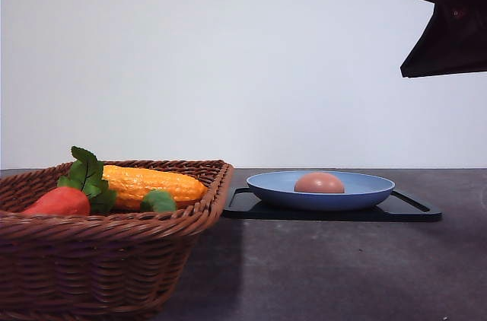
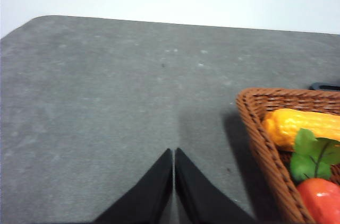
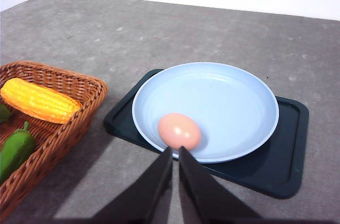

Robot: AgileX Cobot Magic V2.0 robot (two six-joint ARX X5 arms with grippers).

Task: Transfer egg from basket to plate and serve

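The pinkish-brown egg (image 1: 319, 182) (image 3: 179, 130) lies in the light-blue plate (image 1: 373, 188) (image 3: 255, 96), near the plate's rim on the basket side. The brown wicker basket (image 1: 114, 260) (image 3: 69, 82) (image 2: 255, 123) stands to the left of the plate. My right gripper (image 3: 174, 151) is shut with nothing in it; its tips point just short of the egg. A black part of the right arm (image 1: 449, 24) hangs high above the table at the right. My left gripper (image 2: 173, 152) is shut and empty over bare table left of the basket.
The plate rests on a flat black tray (image 1: 411, 211) (image 3: 289, 173). In the basket lie a yellow corn cob (image 1: 152, 182) (image 3: 40, 100), a red vegetable with green leaves (image 1: 61, 201) (image 2: 321, 200) and a green vegetable (image 3: 15, 148). Grey tabletop (image 1: 327, 275) lies in front of the tray.
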